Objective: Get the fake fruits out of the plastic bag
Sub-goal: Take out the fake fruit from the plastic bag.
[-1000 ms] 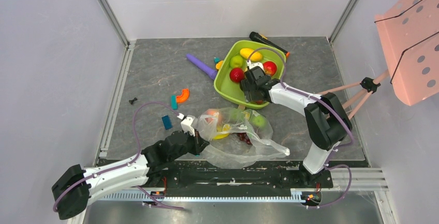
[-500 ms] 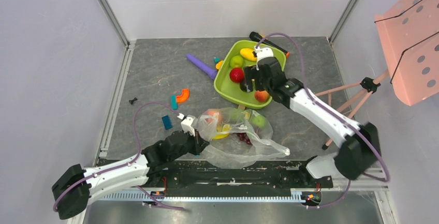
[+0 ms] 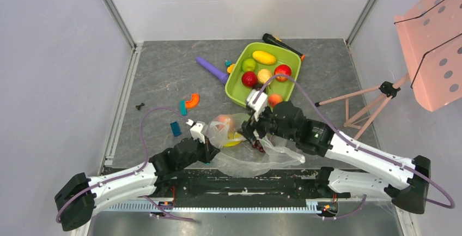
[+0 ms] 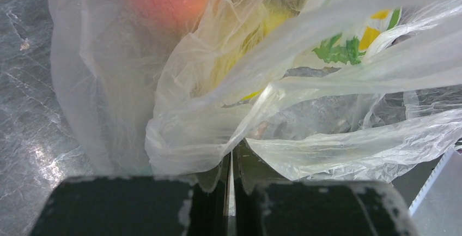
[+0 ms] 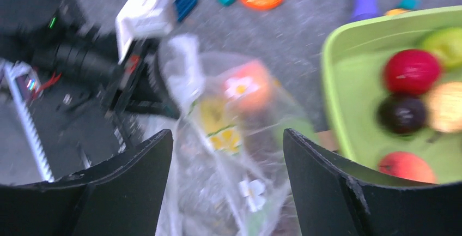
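Note:
The transparent plastic bag [image 3: 256,157] lies near the table's front edge with fake fruits inside: a peach-orange one [image 3: 222,121], a yellow one [image 3: 234,139] and dark grapes [image 3: 257,146]. My left gripper [image 3: 210,147] is shut on the bag's left edge [image 4: 218,154]. My right gripper [image 3: 249,131] is open and empty, hovering over the bag [image 5: 229,154], its view blurred. Several fruits lie in the lime-green tray [image 3: 237,95]: a red one [image 3: 249,79], yellow [image 3: 264,57], green [image 3: 248,64] and peach [image 3: 274,99].
A long purple stick [image 3: 212,69] and small orange [image 3: 192,101] and teal [image 3: 175,128] blocks lie left of the tray. A black tool [image 3: 280,43] lies behind the tray. A pink stand [image 3: 359,105] is at the right.
My right arm has swung from over the tray down to the bag and now hovers above it, open. A peach fruit now lies at the tray's near edge. The left gripper has not moved.

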Available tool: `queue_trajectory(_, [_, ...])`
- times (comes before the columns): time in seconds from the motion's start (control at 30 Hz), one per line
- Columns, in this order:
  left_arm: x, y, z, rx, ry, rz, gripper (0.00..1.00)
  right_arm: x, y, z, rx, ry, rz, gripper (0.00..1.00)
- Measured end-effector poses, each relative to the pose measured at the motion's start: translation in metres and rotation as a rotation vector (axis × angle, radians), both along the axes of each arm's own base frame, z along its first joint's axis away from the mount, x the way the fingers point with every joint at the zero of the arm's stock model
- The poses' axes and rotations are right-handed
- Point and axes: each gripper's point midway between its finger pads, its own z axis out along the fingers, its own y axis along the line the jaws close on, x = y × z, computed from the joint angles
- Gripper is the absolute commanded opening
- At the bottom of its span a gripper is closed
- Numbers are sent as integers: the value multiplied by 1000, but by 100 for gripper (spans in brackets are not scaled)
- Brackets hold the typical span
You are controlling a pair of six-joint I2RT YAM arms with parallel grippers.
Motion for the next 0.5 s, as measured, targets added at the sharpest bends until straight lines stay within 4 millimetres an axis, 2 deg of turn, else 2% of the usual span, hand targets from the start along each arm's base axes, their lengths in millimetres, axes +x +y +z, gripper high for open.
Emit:
queue_trajectory(0.1, [1, 1, 1, -2, -5, 6, 7, -31, 11, -33, -55, 42, 127, 65])
queue_trajectory(0.2, [3, 1, 4, -9, -15, 13, 7, -64, 20, -71, -138, 88, 245, 50])
queue_trajectory(0.27, [3, 2, 5, -11, -19, 17, 7, -79, 22, -92, -187, 119, 304, 45])
queue_trajectory(0.37, [5, 4, 6, -7, -25, 32, 6, -87, 21, -118, -250, 155, 325, 41])
queue_trajectory(0.5, [6, 6, 7, -5, -31, 43, 6, -83, 18, -147, -318, 168, 290, 35])
